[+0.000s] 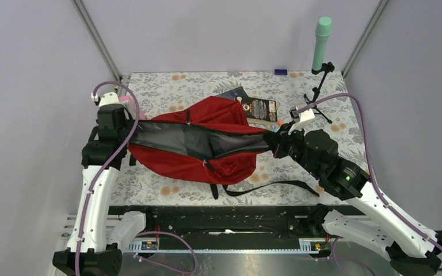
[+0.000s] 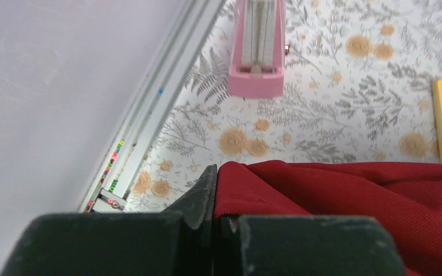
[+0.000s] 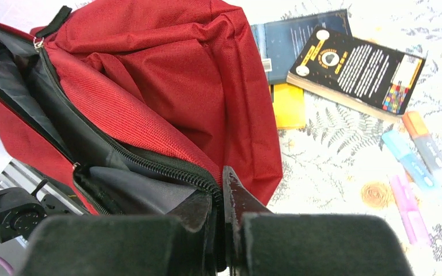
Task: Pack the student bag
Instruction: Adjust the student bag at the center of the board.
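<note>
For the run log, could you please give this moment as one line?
left jaws: shut on red backpack edge | right jaws: shut on zipper rim | opening: stretched wide | paperback: on table

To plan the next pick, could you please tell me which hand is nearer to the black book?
Right. The right hand grips the student bag at its opening, just beside the black book; the left hand holds the bag's opposite end, far from it.

a black book (image 3: pixel 357 72) overlaps a blue book (image 3: pixel 290 40), three highlighters (image 3: pixel 407 160) lying near.
</note>
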Motion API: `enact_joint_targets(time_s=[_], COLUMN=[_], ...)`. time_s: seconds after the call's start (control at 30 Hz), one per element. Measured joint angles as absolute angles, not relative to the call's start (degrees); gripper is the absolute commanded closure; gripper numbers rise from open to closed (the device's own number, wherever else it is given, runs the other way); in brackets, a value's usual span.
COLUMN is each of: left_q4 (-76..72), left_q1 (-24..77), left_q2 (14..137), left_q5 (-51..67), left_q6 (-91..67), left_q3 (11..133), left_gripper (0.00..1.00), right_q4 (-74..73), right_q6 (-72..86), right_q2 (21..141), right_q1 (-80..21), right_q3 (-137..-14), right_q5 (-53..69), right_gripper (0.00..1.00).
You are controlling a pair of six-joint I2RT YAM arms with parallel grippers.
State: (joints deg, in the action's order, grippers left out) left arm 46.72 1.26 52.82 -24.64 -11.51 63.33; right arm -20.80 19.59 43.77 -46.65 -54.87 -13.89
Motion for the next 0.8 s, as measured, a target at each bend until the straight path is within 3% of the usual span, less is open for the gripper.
enact_joint_targets(time_s=[0.27, 0.5, 0.67, 0.8], left_q4=[49.12, 55.02, 57.06, 56.47], left_q1=[-0.47, -3.31, -3.60, -3.77], left_q2=[49.52, 46.44, 44.05, 41.89], left_q5=[-26.87, -24.97, -23.31, -23.42], left_q6=[-10.81, -12.19, -13.67, -14.59], left_q3=[70.98, 74.24, 71.99, 68.18], left_gripper=[1.00, 0.97, 0.96, 0.95], right_q4=[-16.62, -11.90, -7.90, -2.72], right_q6=[17.15, 20.36, 22.76, 24.10], right_q2=[46.06, 57.45, 69.14, 79.99], right_q1=[-46.83, -45.98, -45.80, -45.71], right_q3=[-56.75, -59.07, -63.00, -66.76], right_q5=[-9.08, 0.86, 5.65, 6.76], right_gripper=[1.00, 1.00, 0.85, 0.82])
